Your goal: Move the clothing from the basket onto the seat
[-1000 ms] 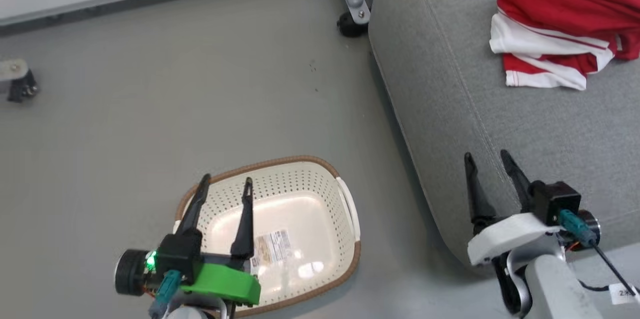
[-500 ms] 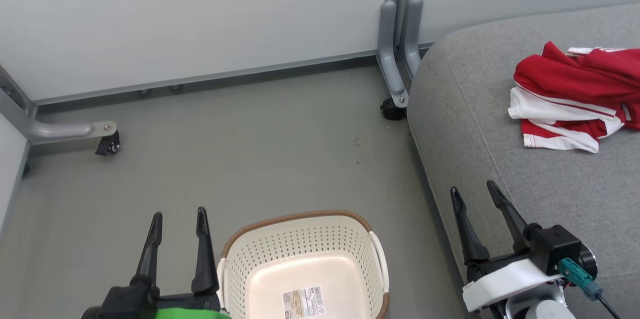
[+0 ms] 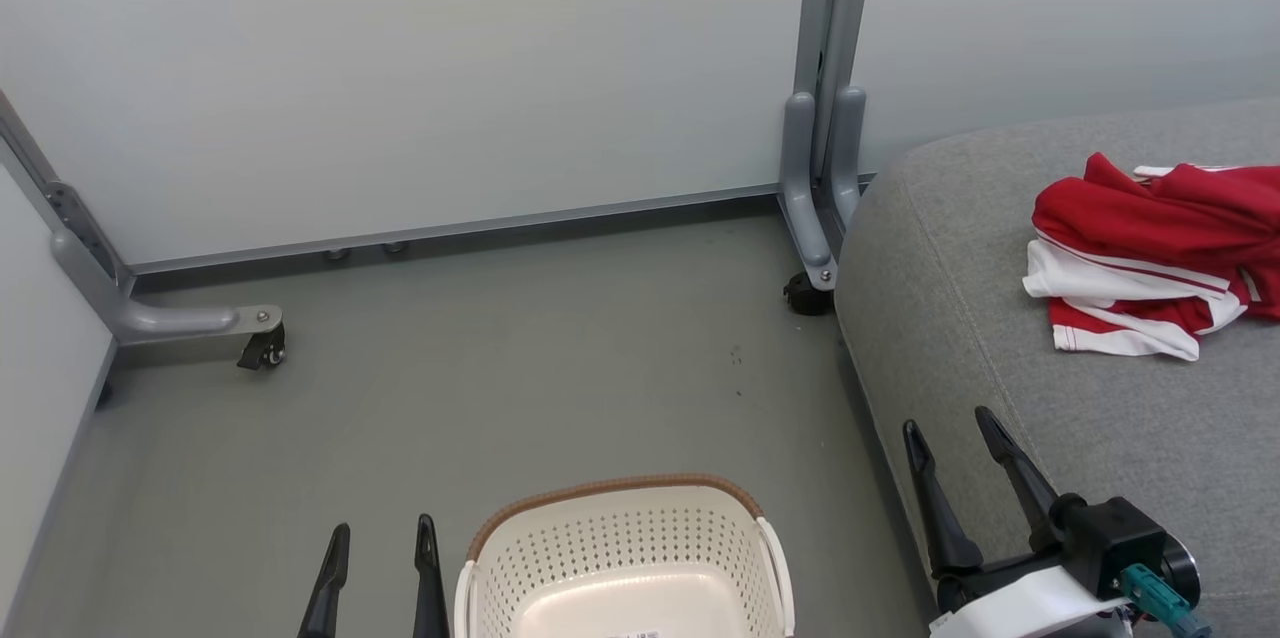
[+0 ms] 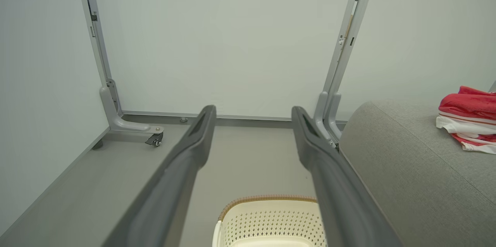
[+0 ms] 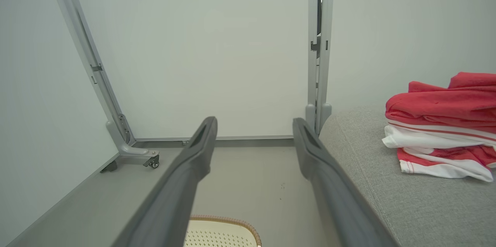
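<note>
Clothing: heaped on seat, well apart from basket.
Basket: bare inside (visible part only).
Left gripper: fingers spread, empty.
Right gripper: likewise, beside seat edge.
Finish: retract slowly, clear of basket.

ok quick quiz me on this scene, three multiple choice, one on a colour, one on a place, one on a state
1. The laundry basket has a rim coloured:
A brown
B green
C black

2. The red-and-white clothing lies:
A in the laundry basket
B on the grey sofa cushion
C draped over the basket's rim

3. The right pincer is:
A open and empty
B shut on the clothing
C shut on a basket handle

Answers:
1 A, a brown woven-look band tops the cream perforated wall.
2 B, the pile rests on the cushion, apart from the basket.
3 A, the head view shows a wide gap with nothing in it.
</note>
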